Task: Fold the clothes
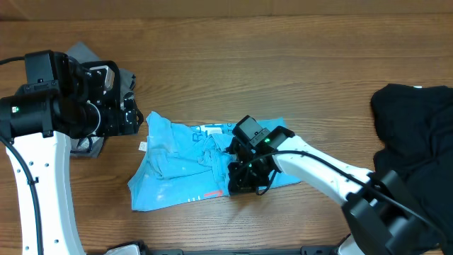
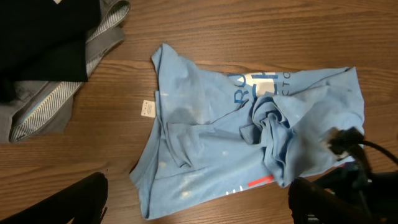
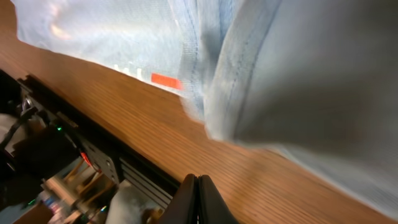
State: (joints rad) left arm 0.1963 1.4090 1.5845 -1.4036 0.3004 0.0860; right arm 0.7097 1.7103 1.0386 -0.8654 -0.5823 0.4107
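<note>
The brown wooden worktop (image 1: 283, 64) is used as the folding surface. The clothes are kept in separate places on it, probably so that one piece is handled at a time. A heap of black soft fabric (image 1: 417, 142) is laid well apart from the right pincer (image 1: 244, 180), at its right side, as if it waits for its turn. The light blue short-sleeved T-shirt with dark blue lettering (image 1: 177, 166) is spread between the two pincers and is not yet flat: a bunched knot of cloth is gathered just beside the right pincer, on the side toward the left one. A small pile of grey striped and black cloth (image 2: 56, 93) is placed beneath and behind the left pincer (image 1: 131, 113). A small white tag (image 2: 147, 108) is found just beside the shirt edge that faces the left pincer.

The right arm is stretched low across the worktop from the near right corner, with the wrist bent down onto the near right part of the shirt. Its fingers are pressed fully together. In the wrist view no fabric is seen between them, and the hem lies just ahead of the tips, so it is judged that nothing is held, though a thin layer cannot be excluded. The left arm is raised at the left side with its pincer pointed toward the shirt. The fingers are held wide apart with nothing between them, probably in readiness for the shirt's nearer edge.
</note>
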